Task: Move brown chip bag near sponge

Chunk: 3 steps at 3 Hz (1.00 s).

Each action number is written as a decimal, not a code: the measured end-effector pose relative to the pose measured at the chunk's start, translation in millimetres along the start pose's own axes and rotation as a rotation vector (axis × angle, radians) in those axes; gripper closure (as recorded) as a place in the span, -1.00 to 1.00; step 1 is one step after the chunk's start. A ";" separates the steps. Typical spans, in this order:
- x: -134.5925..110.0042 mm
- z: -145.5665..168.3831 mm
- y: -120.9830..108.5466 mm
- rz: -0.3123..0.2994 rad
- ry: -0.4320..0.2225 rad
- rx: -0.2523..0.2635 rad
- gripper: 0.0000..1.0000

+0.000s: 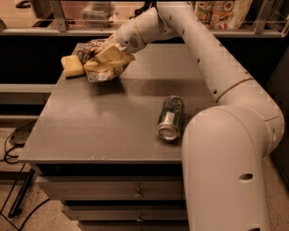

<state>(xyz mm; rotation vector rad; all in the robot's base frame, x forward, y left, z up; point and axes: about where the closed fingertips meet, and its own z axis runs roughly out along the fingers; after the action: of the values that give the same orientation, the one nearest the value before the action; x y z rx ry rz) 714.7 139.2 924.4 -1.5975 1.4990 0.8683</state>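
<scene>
The brown chip bag (103, 62) is crumpled, dark brown at its top left and pale yellow below. My gripper (109, 48) is shut on it at the table's far left and holds it tilted, its lower edge at the tabletop. The pale yellow sponge (72, 66) lies just left of the bag, touching or almost touching it. My white arm reaches in from the right and covers part of the bag's top.
A green-and-silver drink can (170, 117) lies on its side at the right middle of the grey table (90, 126). A shelf rail with packaged goods (221, 11) runs behind the table. Drawers sit under the front edge.
</scene>
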 end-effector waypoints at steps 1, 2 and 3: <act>-0.2 3.0 0.4 0.000 0.000 -0.005 0.16; -0.3 7.2 1.0 0.000 -0.001 -0.011 -0.30; -0.1 10.9 1.6 0.001 -0.001 -0.017 -0.77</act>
<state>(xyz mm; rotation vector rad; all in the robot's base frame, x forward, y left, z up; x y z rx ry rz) 713.4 148.8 919.2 -1.6083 1.4959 0.8838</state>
